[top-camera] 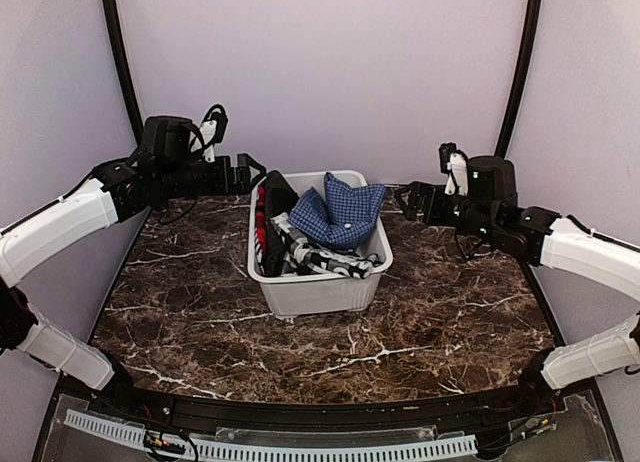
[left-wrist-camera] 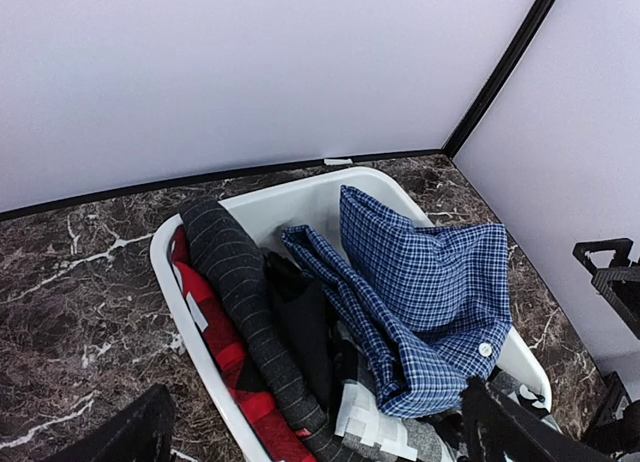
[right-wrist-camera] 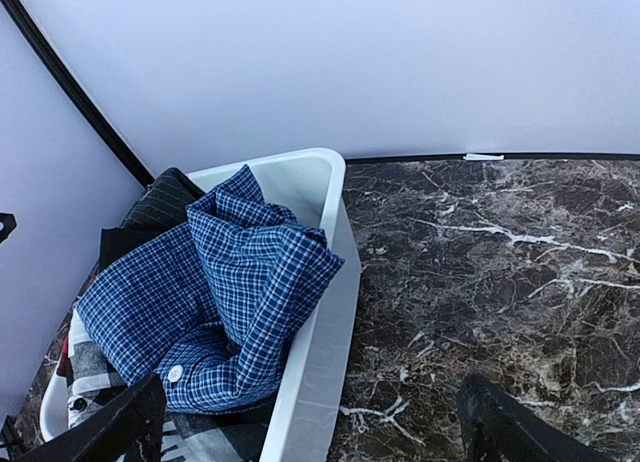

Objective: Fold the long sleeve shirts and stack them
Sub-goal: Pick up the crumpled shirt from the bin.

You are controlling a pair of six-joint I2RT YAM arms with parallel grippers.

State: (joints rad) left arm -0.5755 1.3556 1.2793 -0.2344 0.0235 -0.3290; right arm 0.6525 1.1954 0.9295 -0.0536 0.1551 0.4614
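The blue checked shirt [top-camera: 340, 214] with small white buttons lies crumpled on top of a pile in the white plastic bin [top-camera: 318, 294]. It also shows in the left wrist view [left-wrist-camera: 425, 282] and the right wrist view [right-wrist-camera: 215, 292]. Other shirts lie beside it: a dark grey striped one [left-wrist-camera: 235, 282], a red and black one [left-wrist-camera: 215, 342], and a grey and white patterned one [left-wrist-camera: 400, 432]. My left gripper [top-camera: 254, 171] is open and empty, above the bin's far left corner. My right gripper [top-camera: 404, 200] is open and empty, right of the bin's far right corner.
The bin stands in the middle of the dark marble table [top-camera: 450, 322]. Pale walls close in the back and both sides, with black corner posts [top-camera: 518, 72]. The table's near edge carries a black rail [top-camera: 300, 412].
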